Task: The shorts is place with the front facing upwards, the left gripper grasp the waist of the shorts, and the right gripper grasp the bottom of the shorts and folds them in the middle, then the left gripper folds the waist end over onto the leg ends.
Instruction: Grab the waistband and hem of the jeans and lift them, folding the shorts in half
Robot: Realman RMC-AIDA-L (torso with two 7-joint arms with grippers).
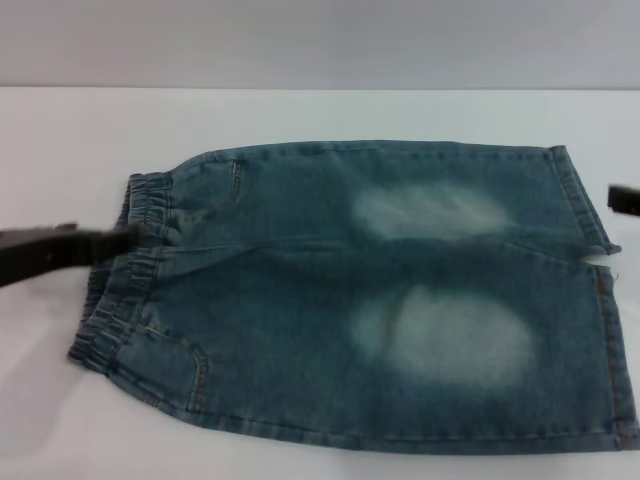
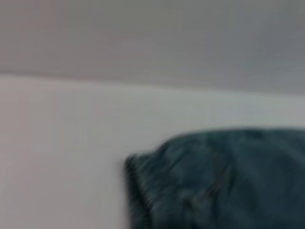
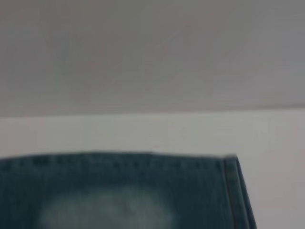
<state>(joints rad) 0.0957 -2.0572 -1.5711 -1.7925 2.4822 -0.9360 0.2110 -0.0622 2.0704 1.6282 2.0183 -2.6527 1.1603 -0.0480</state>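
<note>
The blue-green denim shorts [image 1: 380, 300] lie flat and spread out on the white table, with two pale faded patches facing up. The gathered waist [image 1: 120, 290] is at the left and the straight leg hems [image 1: 588, 200] are at the right. My left gripper [image 1: 118, 240] reaches in from the left, and its black tip is at the middle of the waistband. Only a black corner of my right gripper [image 1: 624, 201] shows at the right edge, beside the far leg hem. The left wrist view shows the waistband [image 2: 136, 191] close up, and the right wrist view shows a hem [image 3: 236, 191].
The white table [image 1: 300, 115] runs around the shorts on all sides, and a grey wall stands behind its far edge. Nothing else lies on the table in these views.
</note>
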